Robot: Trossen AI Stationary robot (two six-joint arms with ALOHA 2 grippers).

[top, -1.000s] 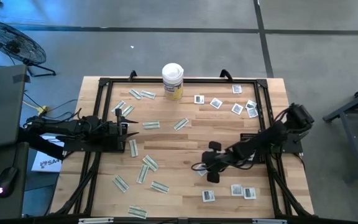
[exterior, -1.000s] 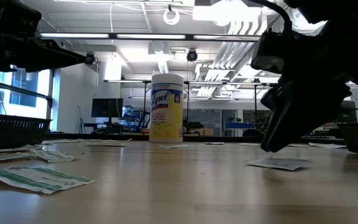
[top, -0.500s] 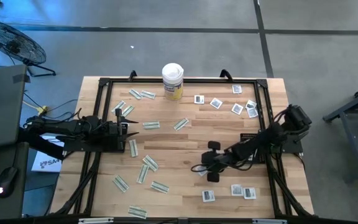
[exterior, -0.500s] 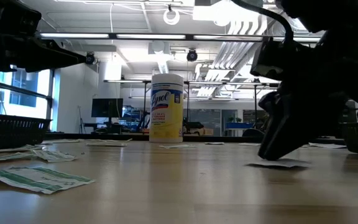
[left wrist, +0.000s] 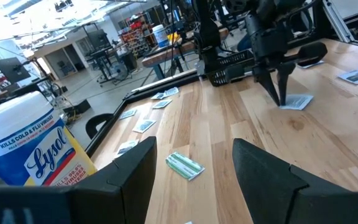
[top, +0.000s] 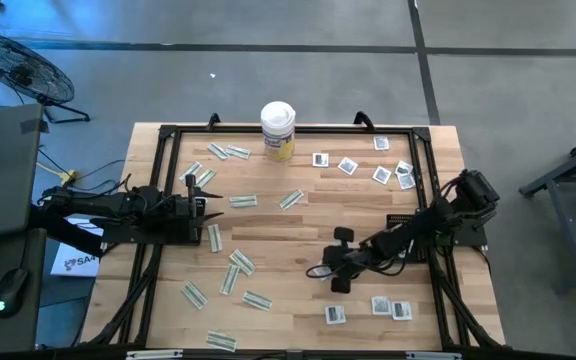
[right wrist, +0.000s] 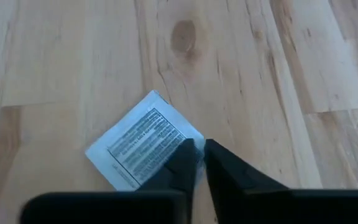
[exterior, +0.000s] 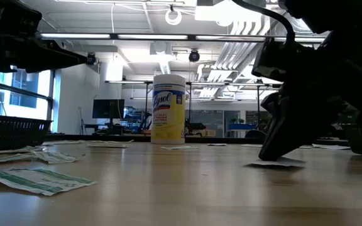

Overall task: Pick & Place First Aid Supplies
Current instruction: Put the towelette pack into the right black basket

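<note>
My right gripper (top: 334,272) points down at a small white square packet (right wrist: 143,149) with printed text, which lies flat on the wooden table right of centre, also seen as the packet (exterior: 275,164) in the low view. Its fingers are nearly together at the packet's corner. My left gripper (top: 208,205) hovers open over the table's left side, touching nothing. Pale green-white strips (top: 230,270) lie scattered on the left half. More white squares (top: 348,165) lie near the far right, and others (top: 388,307) near the front. My right gripper meets the white square packet at one corner (right wrist: 199,138), coming from above and slanting from the table's right. The corner sits in the narrow slit between the two fingertips (right wrist: 182,158). The rest of the packet lies flat on the table.
A white-lidded yellow-labelled canister (top: 278,130) stands upright at the far edge, centre. A black frame rail (top: 168,135) runs round the tabletop. One strip (left wrist: 184,165) lies on the bare wood between the two grippers.
My right gripper has sunk a little, and its fingertips have come down onto the white square packet on the table. The packet has stayed flat on the wood. My left arm has kept still.
</note>
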